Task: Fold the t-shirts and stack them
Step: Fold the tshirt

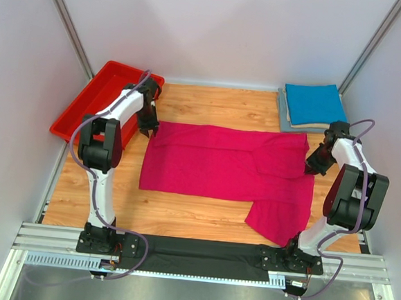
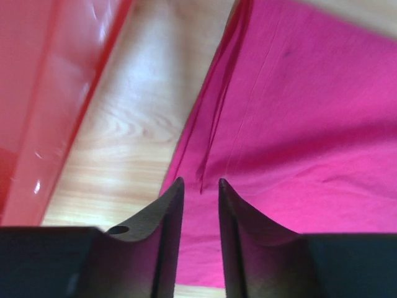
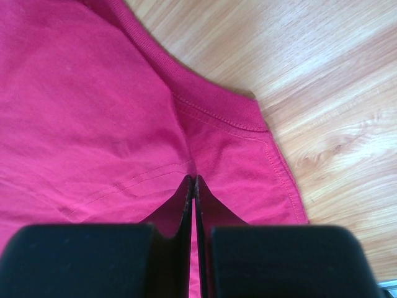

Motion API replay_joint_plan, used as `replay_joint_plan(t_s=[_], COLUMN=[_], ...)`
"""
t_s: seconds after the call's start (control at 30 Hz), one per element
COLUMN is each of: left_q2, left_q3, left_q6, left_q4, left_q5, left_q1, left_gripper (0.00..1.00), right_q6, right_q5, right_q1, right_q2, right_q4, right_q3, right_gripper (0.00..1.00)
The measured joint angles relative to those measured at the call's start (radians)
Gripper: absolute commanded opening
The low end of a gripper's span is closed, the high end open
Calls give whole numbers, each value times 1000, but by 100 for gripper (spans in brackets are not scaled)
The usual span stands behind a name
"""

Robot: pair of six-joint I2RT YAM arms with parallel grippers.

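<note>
The magenta-pink t-shirt (image 1: 227,169) lies spread on the wooden table, one sleeve hanging toward the front right. My left gripper (image 1: 149,128) hovers over its back-left corner. In the left wrist view the gripper (image 2: 200,181) has its jaws a little apart, with the pink cloth (image 2: 298,124) lying flat beneath them. My right gripper (image 1: 312,164) is at the shirt's right edge. In the right wrist view the gripper (image 3: 193,179) is shut, pinching a pucker of the pink cloth (image 3: 93,112) near the collar. The blue t-shirt (image 1: 314,103) lies folded on the grey one (image 1: 284,113) at the back right.
A red plastic bin (image 1: 100,100) stands at the back left, close beside my left arm; its wall (image 2: 43,93) fills the left of the left wrist view. White walls enclose the table. Bare wood (image 1: 181,214) shows in front of the shirt.
</note>
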Motion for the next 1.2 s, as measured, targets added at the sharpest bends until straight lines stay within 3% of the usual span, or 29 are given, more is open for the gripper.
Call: replay_joint_plan(t_s=[0.4,1.2], left_q2=[-17,16], left_q3=[-42,-87], left_q6=[-5,-65], left_q4=[-2,10], left_q5=[68,69], left_q1=[0,0], left_gripper=[40,31], right_q6=[0,0], right_q5=[-17,-17], right_q1=[-1,-1], right_q2=[0,0], right_q4=[1,1], right_q3=[0,0], right_gripper=[0,0])
